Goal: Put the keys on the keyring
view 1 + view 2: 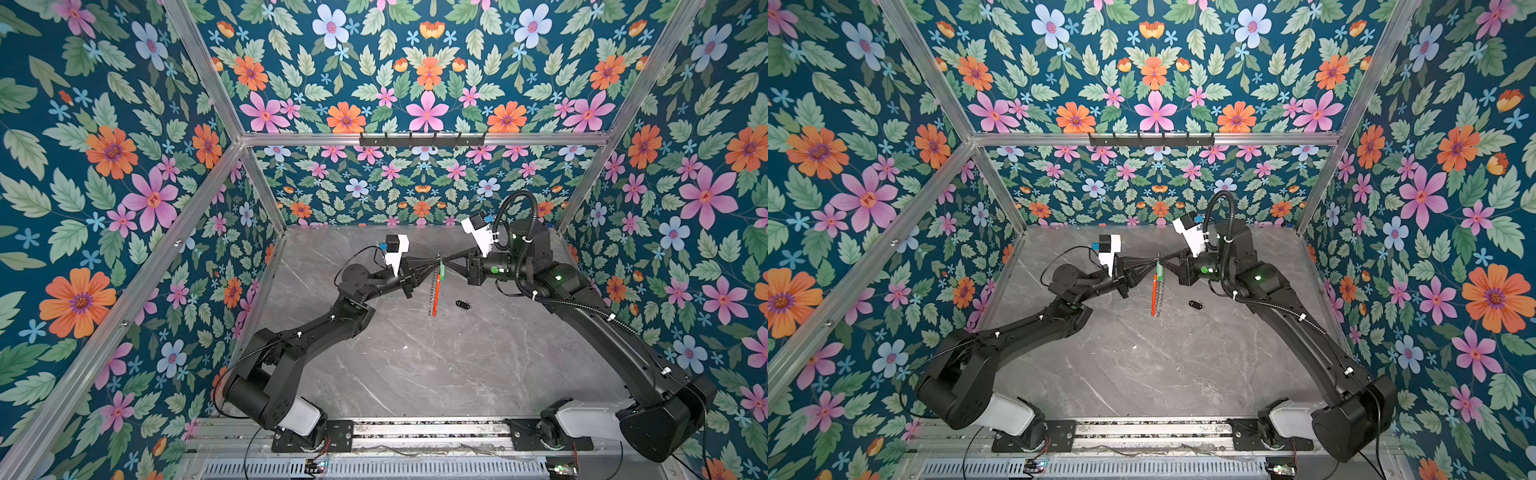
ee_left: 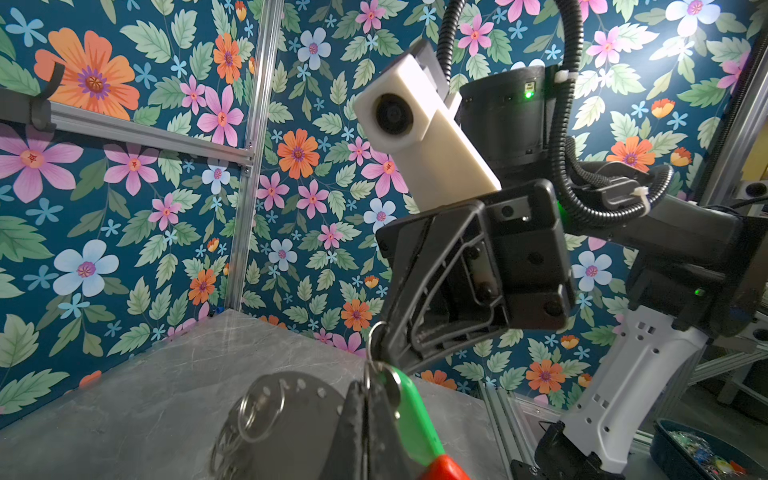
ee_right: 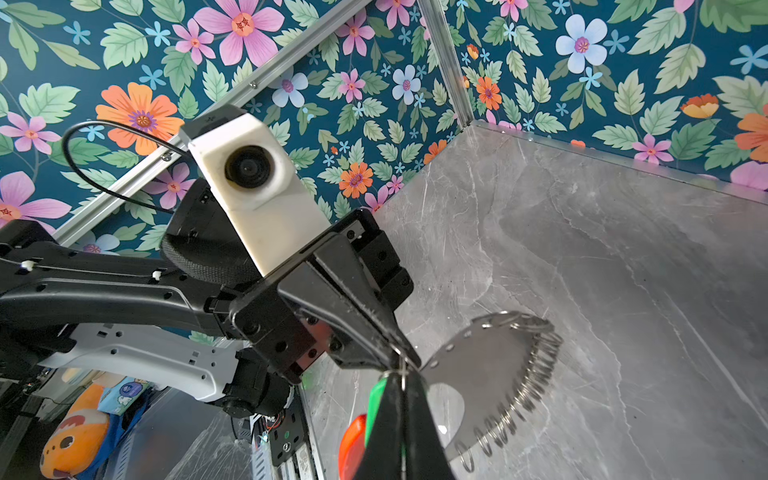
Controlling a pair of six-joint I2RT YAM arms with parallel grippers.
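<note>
While held upright, flat grey keyring [image 3: 482,361] (ring-fringed)

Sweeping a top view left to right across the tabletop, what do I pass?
Left wrist camera → keyring → black-fob key → right arm's motor housing. Green-tag key overlaps the keyring: omitted.

Left hand [image 1: 433,263] and right hand [image 1: 446,261] meet tip-to-tip, both closed.

I get two top views looking steeply down from above the front edge of the table [image 1: 415,374], taking in the whole surface. The left wrist view looks close-up at the right arm [image 2: 685,237], and the right wrist view at the left arm [image 3: 104,286]. Both wrist views share the keyring [image 2: 299,415].
</note>
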